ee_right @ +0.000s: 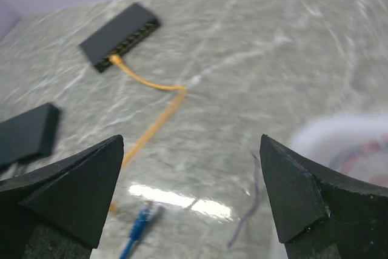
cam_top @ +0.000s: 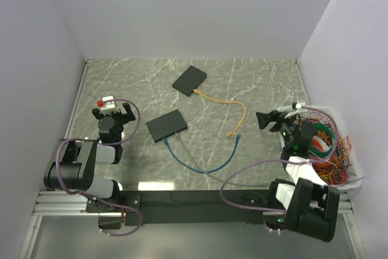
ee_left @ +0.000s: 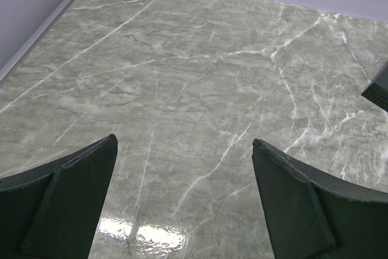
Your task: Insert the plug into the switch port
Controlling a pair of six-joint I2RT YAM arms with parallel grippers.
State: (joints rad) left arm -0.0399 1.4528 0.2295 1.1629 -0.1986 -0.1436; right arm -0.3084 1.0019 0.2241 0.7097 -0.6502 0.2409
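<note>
Two flat black switches lie on the marble table: a far switch (cam_top: 190, 80) (ee_right: 120, 36) and a near switch (cam_top: 167, 125) (ee_right: 27, 134). An orange cable (cam_top: 233, 104) (ee_right: 151, 128) runs from the far switch to a free plug (cam_top: 231, 133). A blue cable (cam_top: 200, 165) leaves the near switch and ends in a free blue plug (cam_top: 237, 138) (ee_right: 140, 222). My right gripper (cam_top: 270, 121) (ee_right: 191, 139) hovers open just right of both plugs, holding nothing. At the left, my left gripper (cam_top: 114, 113) (ee_left: 183, 141) is open over bare marble, and a corner of the far switch (ee_left: 379, 89) shows at its right edge.
A white bin (cam_top: 357, 168) (ee_right: 339, 131) full of coloured wires stands at the right edge, beside the right arm. A thin grey cable (cam_top: 209, 171) lies along the blue one. White walls close the table on the left, back and right.
</note>
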